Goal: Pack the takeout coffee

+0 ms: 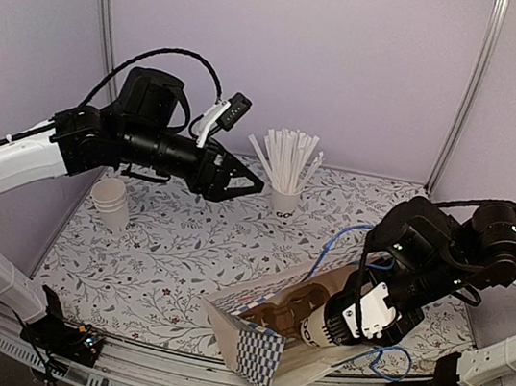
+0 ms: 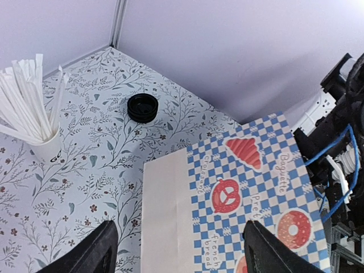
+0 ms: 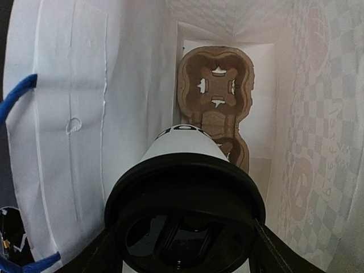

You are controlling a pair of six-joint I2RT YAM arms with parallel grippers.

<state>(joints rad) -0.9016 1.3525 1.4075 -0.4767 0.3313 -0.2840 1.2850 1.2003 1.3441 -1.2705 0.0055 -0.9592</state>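
Observation:
My right gripper (image 1: 329, 332) is shut on the takeout coffee (image 1: 320, 327), a white cup with black lettering and a black lid (image 3: 185, 219). It holds the cup slightly tilted, lid up, inside the mouth of the checkered paper bag (image 1: 258, 353), base pointing at the brown cardboard cup carrier (image 3: 215, 94) deeper in the bag. The carrier's far slot is empty. My left gripper (image 1: 251, 184) is open and empty, raised above the table's back left, near the straw cup (image 1: 283, 202). The bag's printed side (image 2: 250, 193) shows below it in the left wrist view.
A white cup of straws (image 2: 45, 145) stands at the back middle. A stack of white paper cups (image 1: 113, 202) stands at the left. A spare black lid (image 2: 142, 108) lies on the floral tablecloth (image 1: 180, 259) near the back wall. The bag's blue cord handles loop by the right arm.

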